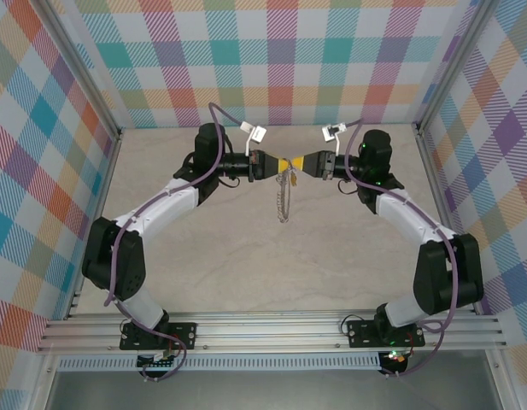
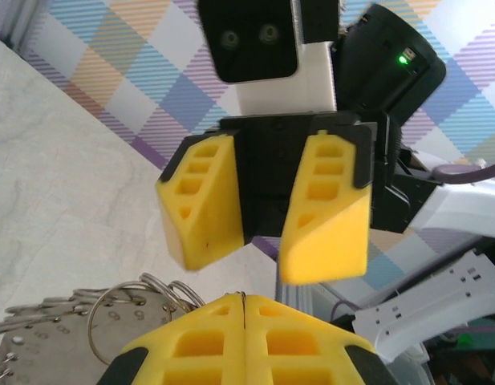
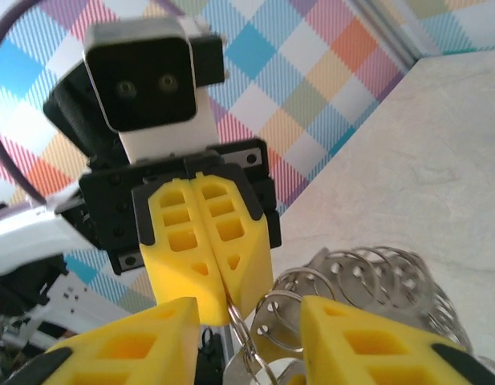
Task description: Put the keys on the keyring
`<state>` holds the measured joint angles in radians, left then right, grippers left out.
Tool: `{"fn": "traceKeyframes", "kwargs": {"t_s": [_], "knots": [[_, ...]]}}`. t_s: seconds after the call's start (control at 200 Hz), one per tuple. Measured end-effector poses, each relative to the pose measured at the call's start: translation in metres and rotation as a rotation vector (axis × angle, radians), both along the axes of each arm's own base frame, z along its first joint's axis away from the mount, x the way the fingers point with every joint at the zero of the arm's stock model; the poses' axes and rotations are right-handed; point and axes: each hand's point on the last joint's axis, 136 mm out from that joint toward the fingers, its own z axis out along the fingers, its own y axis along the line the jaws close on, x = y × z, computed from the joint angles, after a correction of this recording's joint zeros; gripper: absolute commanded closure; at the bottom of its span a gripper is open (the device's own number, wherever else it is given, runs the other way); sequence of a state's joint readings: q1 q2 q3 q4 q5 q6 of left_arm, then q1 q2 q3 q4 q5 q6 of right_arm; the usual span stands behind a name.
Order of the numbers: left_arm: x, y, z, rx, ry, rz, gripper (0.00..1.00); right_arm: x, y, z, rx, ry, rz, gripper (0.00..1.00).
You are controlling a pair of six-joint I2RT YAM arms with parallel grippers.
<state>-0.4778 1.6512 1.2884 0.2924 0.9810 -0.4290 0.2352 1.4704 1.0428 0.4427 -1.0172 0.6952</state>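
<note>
The keyring (image 1: 283, 201), a silvery loop with a bumpy rim, hangs in mid-air below the two grippers, which meet nose to nose. My left gripper (image 1: 278, 164) is shut on it: a thin wire ring (image 3: 241, 325) runs out from between its closed yellow fingers (image 3: 207, 241). The same wire shows edge-on in the seam of my left gripper (image 2: 244, 298). Several split rings and the keyring's flat grey plate (image 3: 367, 277) with holes dangle beside it, the plate (image 2: 46, 337) showing again at the lower left. My right gripper (image 3: 245, 313) is open, with a finger on each side of the wire ring and not touching it.
The pale marbled table (image 1: 246, 256) lies well below the hanging bunch. Checked walls (image 1: 280, 60) close the back and both sides. Both arms reach in over the table, elbows out to the sides, with white cable tags (image 1: 256, 134) near the wrists.
</note>
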Motion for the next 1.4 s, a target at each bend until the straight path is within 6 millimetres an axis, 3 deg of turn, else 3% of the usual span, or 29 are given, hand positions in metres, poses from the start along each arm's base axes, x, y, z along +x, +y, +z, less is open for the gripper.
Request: {"fn": "traceKeyframes", "kwargs": {"t_s": [0.235, 0.39, 0.55, 0.775, 0.975, 1.11, 1.4], "knots": [[0.0, 0.007, 0.023, -0.06, -0.024, 0.07, 1.0, -0.021, -0.026, 0.028, 0.011, -0.09, -0.178, 0.52], [-0.01, 0.008, 0.049, -0.109, -0.073, 0.075, 1.0, -0.023, -0.031, 0.017, -0.009, -0.087, -0.268, 0.49], [-0.023, 0.005, 0.065, -0.139, -0.104, 0.058, 1.0, -0.026, -0.014, 0.001, -0.049, -0.073, -0.266, 0.48], [-0.026, 0.003, 0.069, -0.144, -0.107, 0.059, 1.0, -0.037, 0.006, -0.005, -0.084, -0.102, -0.234, 0.46], [-0.028, 0.002, 0.069, -0.145, -0.109, 0.056, 1.0, -0.037, 0.007, -0.009, -0.108, -0.117, -0.243, 0.46], [-0.028, 0.001, 0.07, -0.146, -0.109, 0.054, 1.0, -0.041, 0.007, -0.011, -0.124, -0.118, -0.242, 0.31], [-0.029, 0.001, 0.07, -0.146, -0.109, 0.054, 1.0, -0.053, 0.005, 0.008, -0.119, -0.182, -0.25, 0.3]]}}
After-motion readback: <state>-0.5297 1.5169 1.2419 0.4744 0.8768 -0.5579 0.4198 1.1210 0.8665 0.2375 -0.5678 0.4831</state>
